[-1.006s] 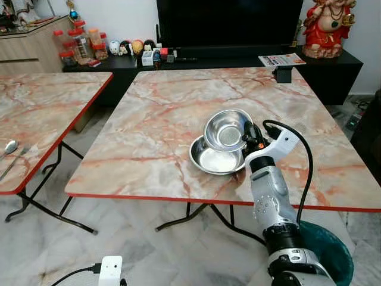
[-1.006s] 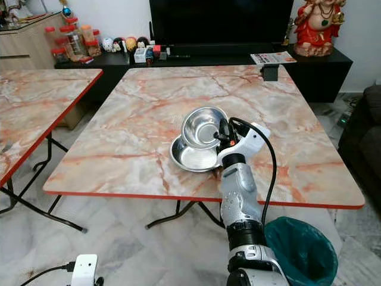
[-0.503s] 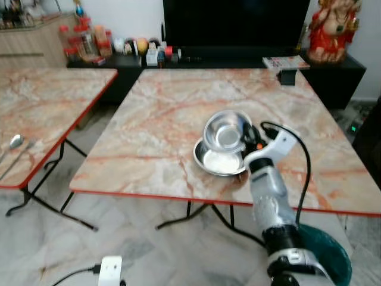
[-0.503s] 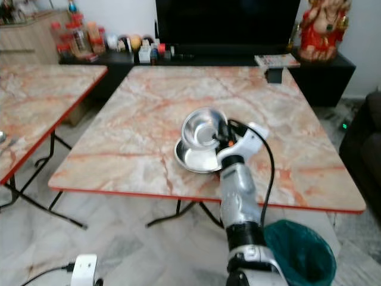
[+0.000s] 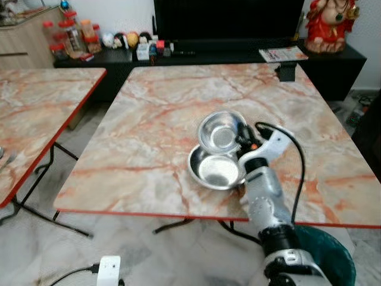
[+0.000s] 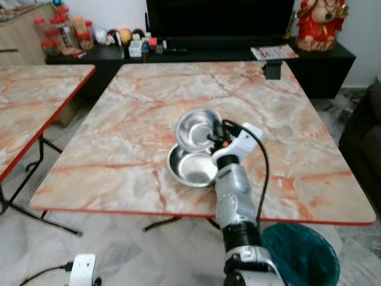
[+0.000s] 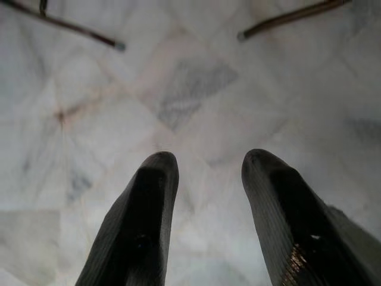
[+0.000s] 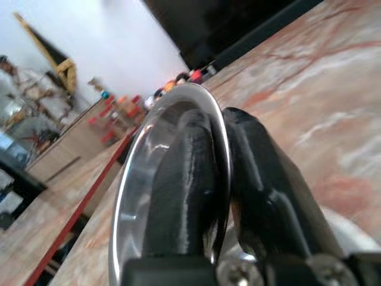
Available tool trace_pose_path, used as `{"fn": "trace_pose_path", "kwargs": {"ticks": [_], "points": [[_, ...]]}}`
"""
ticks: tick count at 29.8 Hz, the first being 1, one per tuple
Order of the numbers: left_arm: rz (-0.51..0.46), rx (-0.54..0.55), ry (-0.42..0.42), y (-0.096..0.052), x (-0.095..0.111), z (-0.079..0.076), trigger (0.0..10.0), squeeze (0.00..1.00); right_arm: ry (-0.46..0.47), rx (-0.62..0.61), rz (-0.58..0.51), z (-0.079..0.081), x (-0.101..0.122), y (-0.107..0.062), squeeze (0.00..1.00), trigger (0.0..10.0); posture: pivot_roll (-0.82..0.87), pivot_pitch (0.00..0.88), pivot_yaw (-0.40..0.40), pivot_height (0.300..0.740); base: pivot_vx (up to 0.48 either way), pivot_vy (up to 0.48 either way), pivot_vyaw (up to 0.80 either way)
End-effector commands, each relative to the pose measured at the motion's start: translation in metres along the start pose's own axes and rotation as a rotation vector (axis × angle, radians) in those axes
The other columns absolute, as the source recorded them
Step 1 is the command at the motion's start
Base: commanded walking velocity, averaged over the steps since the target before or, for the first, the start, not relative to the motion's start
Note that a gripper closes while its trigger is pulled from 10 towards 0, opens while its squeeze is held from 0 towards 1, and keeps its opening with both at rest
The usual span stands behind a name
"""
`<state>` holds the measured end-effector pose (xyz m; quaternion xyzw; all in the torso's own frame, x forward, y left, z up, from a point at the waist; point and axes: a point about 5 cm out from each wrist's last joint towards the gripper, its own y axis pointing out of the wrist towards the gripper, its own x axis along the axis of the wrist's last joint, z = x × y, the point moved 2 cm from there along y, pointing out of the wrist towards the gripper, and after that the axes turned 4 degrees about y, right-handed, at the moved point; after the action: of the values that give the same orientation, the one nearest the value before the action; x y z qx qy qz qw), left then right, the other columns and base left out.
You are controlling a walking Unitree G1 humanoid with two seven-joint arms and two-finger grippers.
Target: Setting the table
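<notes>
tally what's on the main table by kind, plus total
Steel bowls: 2, upper bowl gripped at its rim by the right gripper, lower bowl on the table
Small black object: 1
Total: 3

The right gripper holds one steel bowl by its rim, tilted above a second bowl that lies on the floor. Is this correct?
Not quite. The second bowl lies on the marble table, not on the floor, as the left eye view shows. The rest holds: the right gripper has its jaws shut on the rim of the tilted steel bowl above it.
</notes>
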<state>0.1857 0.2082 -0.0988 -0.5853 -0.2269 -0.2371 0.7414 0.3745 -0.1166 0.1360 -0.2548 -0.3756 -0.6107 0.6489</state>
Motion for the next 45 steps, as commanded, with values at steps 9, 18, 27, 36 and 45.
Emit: {"fn": "trace_pose_path", "kwargs": {"ticks": [9,18,27,36,45], "points": [[0.000,0.000,-0.006,0.000,0.000,-0.002,10.0,0.00,-0.034,0.035,-0.040,0.005,0.011,0.001,0.00,10.0,0.03,0.005,0.061,0.740,0.343,0.000,0.00],[0.011,0.005,-0.005,0.000,-0.002,0.000,10.0,0.00,-0.032,0.049,-0.009,0.006,0.007,-0.006,0.00,10.0,0.02,0.014,0.060,0.740,0.000,0.000,0.00],[0.022,0.000,0.006,-0.002,-0.009,0.001,10.0,0.00,-0.015,0.081,0.061,0.014,-0.002,-0.023,0.00,10.0,0.00,0.029,0.072,0.740,0.000,0.000,0.00],[0.031,-0.007,0.014,-0.003,-0.014,0.001,10.0,0.00,0.038,0.000,0.096,0.007,-0.012,-0.025,0.00,10.0,0.01,0.023,0.074,0.740,0.000,0.000,0.00],[0.029,0.005,0.022,-0.003,-0.014,0.008,10.0,0.00,0.046,0.030,0.230,0.014,-0.034,-0.033,0.00,10.0,0.02,0.002,0.073,0.740,0.000,0.000,0.00]]}}
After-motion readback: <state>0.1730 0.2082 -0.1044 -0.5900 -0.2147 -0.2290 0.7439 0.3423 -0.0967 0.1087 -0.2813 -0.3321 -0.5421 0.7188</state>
